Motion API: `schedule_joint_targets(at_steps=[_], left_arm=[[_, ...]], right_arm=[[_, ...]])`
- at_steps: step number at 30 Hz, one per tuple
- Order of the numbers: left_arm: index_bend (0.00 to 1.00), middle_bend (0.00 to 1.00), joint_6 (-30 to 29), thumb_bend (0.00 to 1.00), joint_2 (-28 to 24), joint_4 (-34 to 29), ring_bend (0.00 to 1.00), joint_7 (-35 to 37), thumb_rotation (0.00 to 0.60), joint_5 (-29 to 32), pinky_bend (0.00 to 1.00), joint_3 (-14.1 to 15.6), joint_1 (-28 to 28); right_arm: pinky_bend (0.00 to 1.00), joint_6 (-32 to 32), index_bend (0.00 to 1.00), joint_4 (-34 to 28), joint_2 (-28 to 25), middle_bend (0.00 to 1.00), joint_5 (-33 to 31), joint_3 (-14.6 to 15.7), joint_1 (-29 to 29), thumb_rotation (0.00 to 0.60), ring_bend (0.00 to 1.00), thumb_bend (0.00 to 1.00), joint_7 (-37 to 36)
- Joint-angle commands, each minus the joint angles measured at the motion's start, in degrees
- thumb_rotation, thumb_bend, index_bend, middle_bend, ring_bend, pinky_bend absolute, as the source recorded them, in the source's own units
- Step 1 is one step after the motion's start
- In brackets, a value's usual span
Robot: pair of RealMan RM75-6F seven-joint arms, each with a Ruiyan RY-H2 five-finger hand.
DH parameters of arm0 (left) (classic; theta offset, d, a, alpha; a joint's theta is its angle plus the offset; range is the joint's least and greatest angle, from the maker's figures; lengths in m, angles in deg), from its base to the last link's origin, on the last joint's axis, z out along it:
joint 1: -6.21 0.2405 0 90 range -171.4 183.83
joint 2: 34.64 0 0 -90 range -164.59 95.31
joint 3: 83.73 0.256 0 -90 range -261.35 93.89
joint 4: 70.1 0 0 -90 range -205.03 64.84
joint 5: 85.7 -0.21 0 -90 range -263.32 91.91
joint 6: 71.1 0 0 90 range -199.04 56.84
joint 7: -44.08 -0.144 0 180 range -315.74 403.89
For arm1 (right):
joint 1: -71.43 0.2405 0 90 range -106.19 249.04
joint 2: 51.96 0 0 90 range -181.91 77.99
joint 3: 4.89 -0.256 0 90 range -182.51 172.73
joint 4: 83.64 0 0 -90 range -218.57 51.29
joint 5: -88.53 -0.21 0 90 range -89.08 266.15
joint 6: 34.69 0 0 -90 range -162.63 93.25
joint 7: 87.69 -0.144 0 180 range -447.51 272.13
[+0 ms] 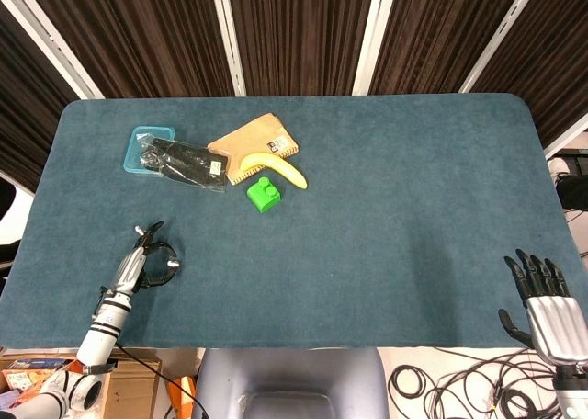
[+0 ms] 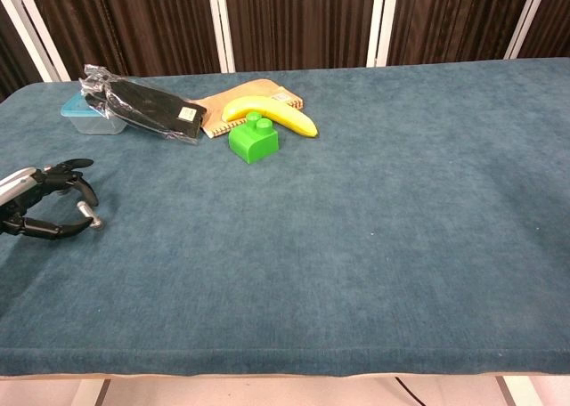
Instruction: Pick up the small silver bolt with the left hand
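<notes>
Your left hand (image 2: 40,208) pinches the little silver bolt (image 2: 87,215) between curled fingers, low over the blue table (image 2: 356,210). Your right hand (image 1: 547,304) holds nothing, fingers apart.

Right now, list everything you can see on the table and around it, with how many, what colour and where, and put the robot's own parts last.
Table: one, dark teal cloth top.
Plastic container: one, light blue, far left.
Black packet: one, in clear wrap, lying across the container.
Notebook: one, tan, right of the packet.
Banana: one, yellow, on the notebook.
Block: one, green, just in front of the banana.
Small silver bolt: one, near left, at the fingertips.
Left hand: black fingers curled around the bolt.
Right hand: near right edge, fingers spread.
</notes>
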Motion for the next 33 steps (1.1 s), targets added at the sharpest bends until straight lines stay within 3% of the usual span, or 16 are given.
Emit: schedule_joint_targets(at_steps=[1, 9, 13, 17, 19, 20, 23, 27, 33], left_arm=[[0.49, 0.02, 0.1, 0.32, -0.3, -0.2, 0.0, -0.1, 0.6, 0.1, 0.0, -0.1, 0.0], [0.45, 0.01, -2.7, 0.33, -1.3, -2.0, 0.0, -0.2, 0.6, -1.4, 0.0, 0.3, 0.6], [0.25, 0.0, -9.8, 0.34, -4.5, -6.2, 0.0, -4.4, 0.6, -4.7, 0.0, 1.8, 2.5], [0.14, 0.0, -12.2, 0.34, -7.0, -9.1, 0.0, -7.4, 0.6, -6.1, 0.0, 2.8, 3.5], [0.04, 0.0, -15.9, 0.34, -12.0, -14.2, 0.0, -14.2, 0.6, -8.0, 0.0, 4.7, 5.6], [0.03, 0.0, -21.2, 0.34, -17.9, -19.1, 0.0, -24.3, 0.6, -9.5, 0.0, 6.7, 9.4], [0.01, 0.0, -26.0, 0.34, -25.1, -31.7, 0.0, -41.4, 0.6, -8.3, 0.0, 8.1, 14.8], [0.0, 0.0, -26.5, 0.34, -28.5, -39.8, 0.0, -51.4, 0.6, -5.8, 0.0, 8.1, 17.3], [0.0, 0.0, -27.7, 0.33, -28.7, -41.0, 0.0, -55.9, 0.6, -7.9, 0.0, 7.6, 17.9]], right_arm=[[0.0, 0.0, 0.0, 0.0, -0.1, 0.0, 0.0, 0.0, 0.0, 0.6, 0.0, 0.29, 0.0], [0.0, 0.0, 0.0, 0.0, 0.0, 0.0, -0.1, -0.1, 0.0, 0.6, 0.0, 0.29, -0.1], [0.0, 0.1, 0.0, 0.1, 0.0, 0.0, -0.1, -0.1, -0.1, 0.6, 0.0, 0.29, 0.0], [0.0, 0.2, 0.0, 0.1, -0.1, 0.0, 0.0, -0.1, -0.1, 0.6, 0.0, 0.29, -0.1], [0.0, 0.6, 0.0, 0.1, -0.1, 0.0, 0.2, -0.1, -0.3, 0.6, 0.0, 0.29, -0.1], [0.0, 0.9, 0.0, 0.2, 0.0, 0.0, 0.2, -0.1, -0.4, 0.6, 0.0, 0.29, 0.0], [0.0, 1.1, 0.0, 0.2, 0.5, 0.0, 0.0, -0.2, -0.5, 0.6, 0.0, 0.29, 0.9], [0.0, 1.1, 0.0, 0.3, 0.9, 0.0, -0.1, -0.3, -0.5, 0.6, 0.0, 0.29, 1.8], [0.0, 1.4, 0.0, 0.4, 0.8, 0.0, 0.1, -0.3, -0.7, 0.6, 0.0, 0.29, 1.6]])
